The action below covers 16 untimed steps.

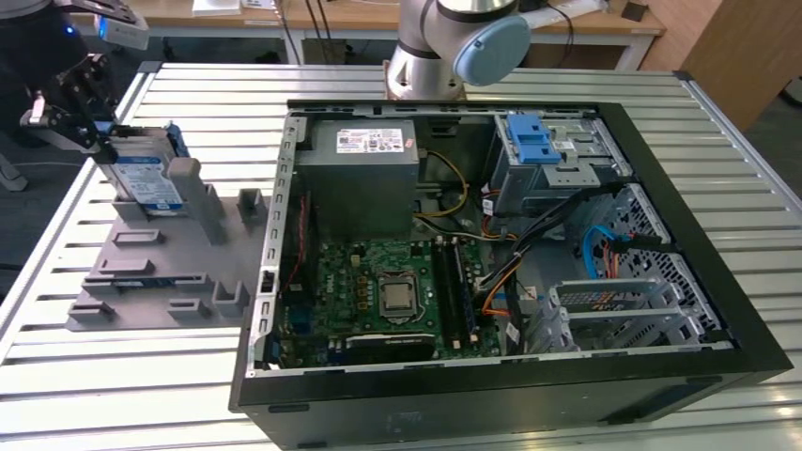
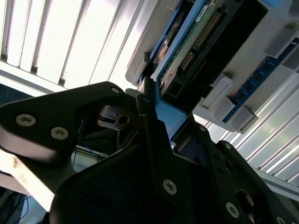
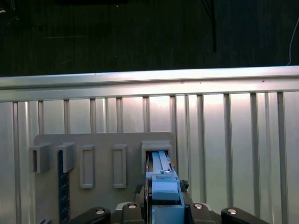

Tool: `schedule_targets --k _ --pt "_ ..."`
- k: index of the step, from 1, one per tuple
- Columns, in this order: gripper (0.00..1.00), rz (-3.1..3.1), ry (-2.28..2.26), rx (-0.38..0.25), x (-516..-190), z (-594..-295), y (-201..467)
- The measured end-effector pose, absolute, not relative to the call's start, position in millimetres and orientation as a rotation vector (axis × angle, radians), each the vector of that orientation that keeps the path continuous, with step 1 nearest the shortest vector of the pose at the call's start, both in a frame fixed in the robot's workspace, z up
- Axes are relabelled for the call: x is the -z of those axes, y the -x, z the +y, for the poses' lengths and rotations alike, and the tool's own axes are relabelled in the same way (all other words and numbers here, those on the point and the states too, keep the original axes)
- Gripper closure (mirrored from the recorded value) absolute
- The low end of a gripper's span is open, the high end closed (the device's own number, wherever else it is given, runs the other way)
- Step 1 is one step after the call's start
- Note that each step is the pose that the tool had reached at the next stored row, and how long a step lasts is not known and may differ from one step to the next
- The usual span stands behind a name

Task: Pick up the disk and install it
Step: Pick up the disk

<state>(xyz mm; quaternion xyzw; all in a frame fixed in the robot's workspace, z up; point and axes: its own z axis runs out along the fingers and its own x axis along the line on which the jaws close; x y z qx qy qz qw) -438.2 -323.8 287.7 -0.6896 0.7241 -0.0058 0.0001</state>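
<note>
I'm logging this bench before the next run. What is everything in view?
disk: one, silver in a blue carrier, upright in a holder on the fixture plate
fixture plate: one, grey, on the table at the exterior view's left of the computer case
blue strip: one, blue, standing on the fixture plate
computer case: one, black, open, mid-table
power supply box: one, grey, inside the case
motherboard: one, green, on the case floor
drive cage: one, silver with a blue latch, inside the case
table: one, slatted metal, under everything
robot arm: one, silver and light blue, beyond the case
gripper: one, black, at the disk's upper end
</note>
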Motion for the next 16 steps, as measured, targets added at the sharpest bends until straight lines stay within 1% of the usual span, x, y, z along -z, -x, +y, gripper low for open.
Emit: schedule_targets --k 16 --pt "0.63 2.275 2.166 0.018 -301 -324 438"
